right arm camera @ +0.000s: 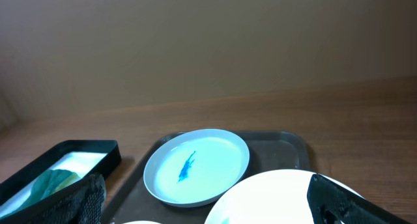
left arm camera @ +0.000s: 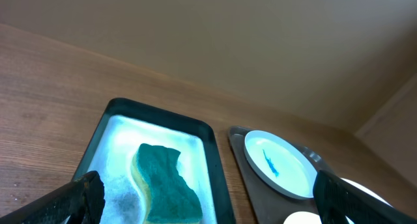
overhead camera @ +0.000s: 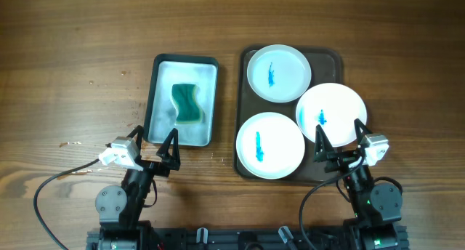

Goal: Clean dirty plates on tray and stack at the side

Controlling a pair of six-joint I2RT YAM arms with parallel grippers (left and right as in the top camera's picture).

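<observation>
Three white plates with blue smears lie on a dark brown tray (overhead camera: 241,112): one at the back (overhead camera: 279,73), one at the right (overhead camera: 330,112), one at the front left (overhead camera: 270,145). A green sponge (overhead camera: 187,105) lies in a dark bin (overhead camera: 152,97) left of the tray. My left gripper (overhead camera: 154,145) is open and empty at the bin's near edge; its wrist view shows the sponge (left arm camera: 168,183) and the back plate (left arm camera: 279,172). My right gripper (overhead camera: 338,139) is open and empty over the right plate's near rim (right arm camera: 293,198); the back plate (right arm camera: 195,165) lies beyond.
The bin (left arm camera: 215,152) holds a white liner with a wet patch beside the sponge. A bare wooden table (overhead camera: 73,75) lies left of the bin, behind both, and right of the tray. The arm bases and cables sit at the front edge.
</observation>
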